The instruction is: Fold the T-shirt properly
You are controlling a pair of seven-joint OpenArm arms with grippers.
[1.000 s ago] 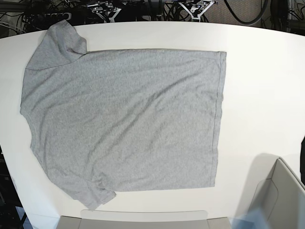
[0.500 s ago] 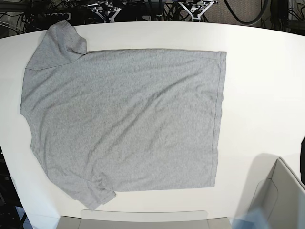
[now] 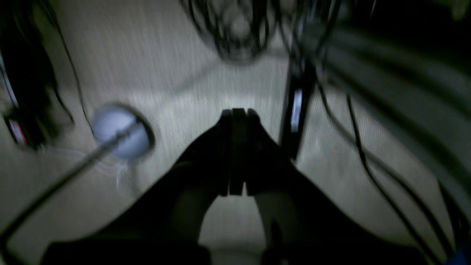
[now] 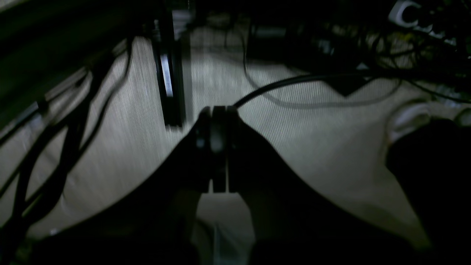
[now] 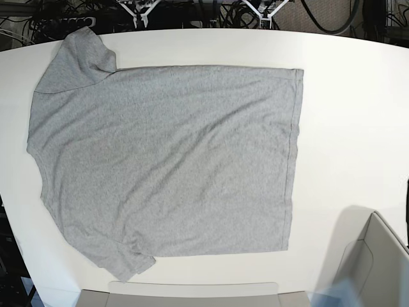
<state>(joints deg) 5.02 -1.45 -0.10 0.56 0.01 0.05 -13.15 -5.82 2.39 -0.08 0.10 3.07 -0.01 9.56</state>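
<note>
One grey T-shirt (image 5: 172,160) lies spread flat on the white counter (image 5: 351,128), plain side up, its hem toward the base view's right and its sleeves at the left, soft creases running diagonally across the body. Both of my tools are clenched on nothing, the left tool (image 3: 237,187) and the right tool (image 4: 219,186) each apart from the cloth, with dark cables (image 3: 368,162) showing beyond the left one.

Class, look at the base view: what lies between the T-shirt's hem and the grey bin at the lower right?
Only bare white table separates the T-shirt from the bin, as the base view shows.
</note>
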